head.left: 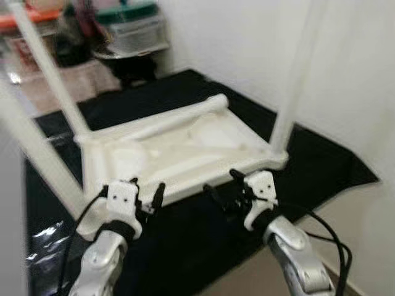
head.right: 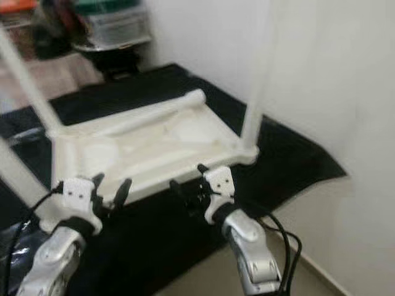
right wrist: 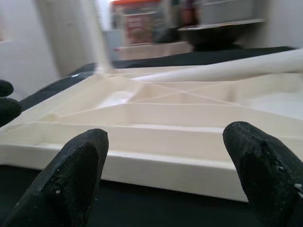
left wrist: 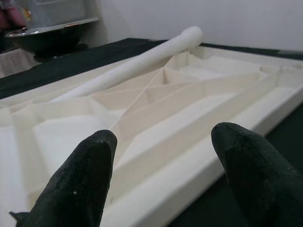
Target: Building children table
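Your cream-white plastic children's table top (head.left: 185, 148) lies upside down on a black mat (head.left: 321, 160) spread over a work table, its ribbed underside facing up. Three white round legs already stand upright in its corners: the far-left leg (head.left: 46, 74), the near-left leg (head.left: 37, 154) and the near-right leg (head.left: 293, 80). A fourth loose white leg (head.left: 176, 117) lies flat across the underside, along the far edge, its rounded end near the far-right corner.

Your left tool (head.left: 148, 196) hovers just in front of the near edge of the top, toward the left, its two black fingers (left wrist: 75, 184) spread apart and holding nothing; the left wrist view looks across the ribs to the loose leg. Your right tool (head.left: 223, 185) sits just before the same near edge, toward the right corner, its fingers (right wrist: 66, 179) also apart and empty, with the rim of the top between them in the right wrist view.

Behind the mat stands a dark round bowl-like object (left wrist: 47, 38), with a clear storage box with a green lid (head.left: 129, 24) above it. A white wall (head.left: 259, 43) runs along the right.
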Controlling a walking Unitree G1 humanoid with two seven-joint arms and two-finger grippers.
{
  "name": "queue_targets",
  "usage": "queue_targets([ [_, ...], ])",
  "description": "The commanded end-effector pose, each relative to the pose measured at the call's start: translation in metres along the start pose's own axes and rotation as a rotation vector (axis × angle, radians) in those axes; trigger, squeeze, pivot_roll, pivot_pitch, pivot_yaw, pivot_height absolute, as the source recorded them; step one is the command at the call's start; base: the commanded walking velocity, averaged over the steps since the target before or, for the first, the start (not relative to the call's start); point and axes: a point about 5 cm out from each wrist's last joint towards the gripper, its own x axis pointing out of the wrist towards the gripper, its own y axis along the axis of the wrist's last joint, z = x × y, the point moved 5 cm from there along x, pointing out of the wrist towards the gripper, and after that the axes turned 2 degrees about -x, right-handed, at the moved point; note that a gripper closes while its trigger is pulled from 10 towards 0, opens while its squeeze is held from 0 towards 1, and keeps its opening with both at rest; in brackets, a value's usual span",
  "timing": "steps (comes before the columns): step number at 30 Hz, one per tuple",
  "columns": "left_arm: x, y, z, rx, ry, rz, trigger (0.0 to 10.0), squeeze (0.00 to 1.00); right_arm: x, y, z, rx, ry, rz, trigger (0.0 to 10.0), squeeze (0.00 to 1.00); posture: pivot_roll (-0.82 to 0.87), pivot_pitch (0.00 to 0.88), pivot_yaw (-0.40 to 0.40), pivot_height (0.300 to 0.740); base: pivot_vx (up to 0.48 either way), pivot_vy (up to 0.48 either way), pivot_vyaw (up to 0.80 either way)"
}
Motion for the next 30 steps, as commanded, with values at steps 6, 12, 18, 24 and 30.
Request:
queue_targets([
  [6,0.001,-0.004,0.003,0.006,-0.029,-0.016,10.0,0.00,-0.001,-0.003,-0.004,0.022,0.019,0.004,10.0,0.00,0.00,0.085,0.028,0.740,0.000,-0.451,0.00],
  [12,0.001,-0.005,0.004,-0.004,-0.031,-0.017,10.0,0.00,-0.001,-0.005,-0.006,0.010,0.031,-0.005,10.0,0.00,0.00,0.081,0.029,0.740,0.000,-0.452,0.00],
  [18,0.002,-0.003,0.007,-0.005,-0.044,-0.006,10.0,0.00,0.000,-0.010,-0.017,-0.054,0.109,-0.051,10.0,0.00,0.00,0.078,0.025,0.740,0.000,-0.075,0.67],
  [24,0.002,-0.003,0.006,-0.002,-0.040,-0.007,10.0,0.00,0.000,-0.010,-0.018,-0.060,0.119,-0.052,10.0,0.00,0.00,0.082,0.028,0.740,0.000,0.000,0.80],
  [30,0.003,-0.003,0.006,-0.004,-0.043,-0.010,10.0,0.00,0.001,-0.009,-0.018,-0.071,0.128,-0.057,10.0,0.00,0.00,0.087,0.033,0.740,0.000,0.000,0.80],
])
